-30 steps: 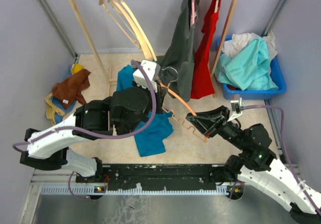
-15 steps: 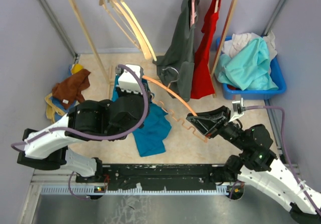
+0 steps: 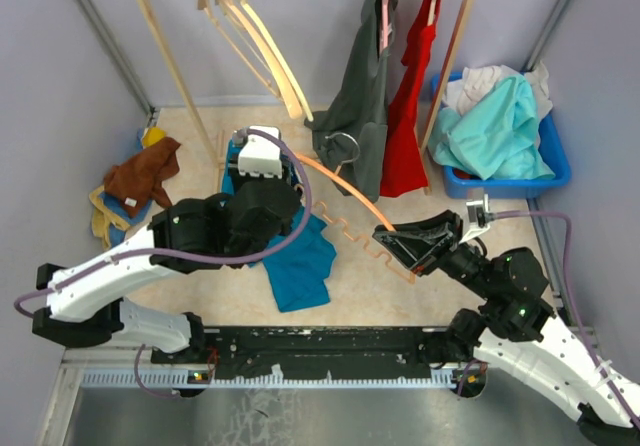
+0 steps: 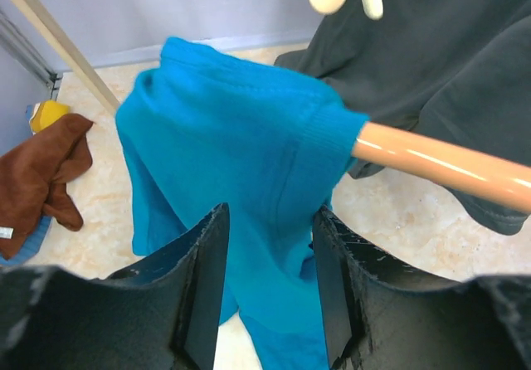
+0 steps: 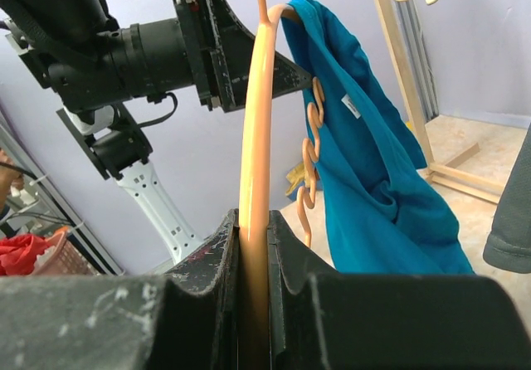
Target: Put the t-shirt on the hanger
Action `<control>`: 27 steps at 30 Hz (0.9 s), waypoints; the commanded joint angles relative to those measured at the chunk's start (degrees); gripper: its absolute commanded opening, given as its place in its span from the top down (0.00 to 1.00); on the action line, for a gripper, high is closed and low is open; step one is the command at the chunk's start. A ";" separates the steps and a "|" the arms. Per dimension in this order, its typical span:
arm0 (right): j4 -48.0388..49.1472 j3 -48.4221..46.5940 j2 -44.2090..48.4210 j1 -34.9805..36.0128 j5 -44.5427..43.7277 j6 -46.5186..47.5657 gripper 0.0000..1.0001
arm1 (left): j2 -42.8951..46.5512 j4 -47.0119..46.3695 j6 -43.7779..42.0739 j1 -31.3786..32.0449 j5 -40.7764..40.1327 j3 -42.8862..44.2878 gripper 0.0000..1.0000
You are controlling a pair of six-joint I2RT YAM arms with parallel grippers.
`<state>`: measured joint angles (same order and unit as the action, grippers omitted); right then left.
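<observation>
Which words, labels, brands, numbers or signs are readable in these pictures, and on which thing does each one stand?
No text can be read in any view.
White tag on the t-shirt: too small to read.
White label by the brown cloth: blurred and cut off by the picture edge, not readable.
</observation>
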<state>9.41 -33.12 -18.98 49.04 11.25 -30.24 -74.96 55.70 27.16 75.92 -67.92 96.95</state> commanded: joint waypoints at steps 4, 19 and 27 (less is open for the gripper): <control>7.81 -4.49 0.61 0.45 0.23 -0.29 1.00 | 3.45 -10.13 -8.21 -1.12 -0.64 -1.57 0.52; 6.86 -4.52 1.48 0.45 0.00 -0.26 1.00 | 3.51 -17.44 -13.28 -5.16 4.81 -4.49 0.94; 7.67 -3.38 1.06 0.46 -0.42 -0.45 1.00 | -2.71 -10.19 -13.36 -1.86 6.95 7.02 1.00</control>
<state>9.17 -33.12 -18.68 49.04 11.44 -30.28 -73.89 41.85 14.46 71.50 -62.72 96.33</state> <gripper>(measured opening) 0.121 0.007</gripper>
